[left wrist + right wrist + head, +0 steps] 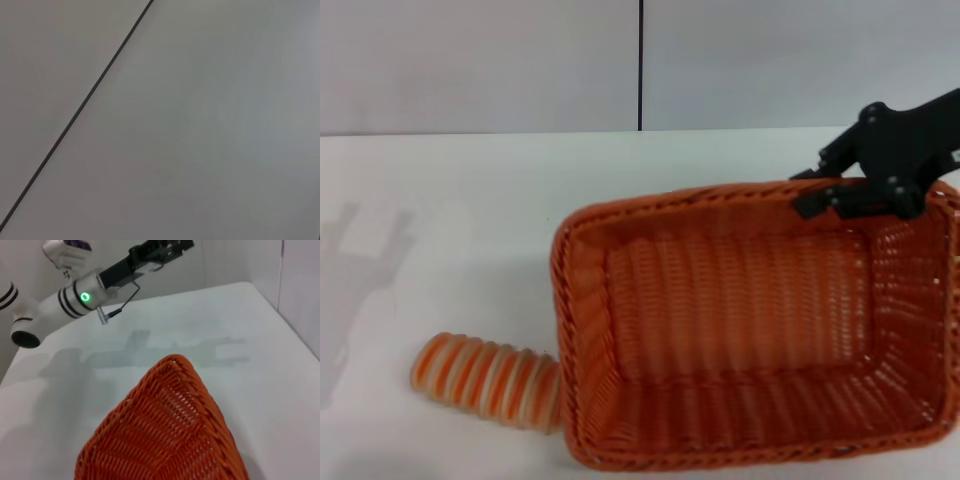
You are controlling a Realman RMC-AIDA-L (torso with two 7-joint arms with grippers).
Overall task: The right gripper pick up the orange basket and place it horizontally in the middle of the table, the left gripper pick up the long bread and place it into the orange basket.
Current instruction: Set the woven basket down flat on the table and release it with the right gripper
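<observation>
Wicker fills most of the scene: the orange basket (760, 330) sits tipped toward the head camera, its open mouth facing up and forward so the woven floor and sloped sides show. It takes up the right half of the white bench (450, 190), with its near rim just inside the lower edge of the head view. The right end effector (855, 195) is at the basket's far right corner, its black fingers pinched onto the braided rim there, one tip inside and one outside as far as I can make out, so it is closed on the basket. From the right wrist view one corner of the basket (170, 430) rises as an orange peak, with bare bench (250, 340) beyond it.

Just left of the basket's near left corner lies the long bread (485, 382), cream and orange ridges across it, flat on the bench. Its right end touches the basket wall or slips slightly behind it.

The left arm is raised well off the bench; the right wrist view catches it at the far side, a white arm with a green light and the left end effector (162, 249) black at its tip, pointing away. Its fingers are apart. The left wrist view shows only the grey wall (200, 130) and its dark seam (80, 110).
</observation>
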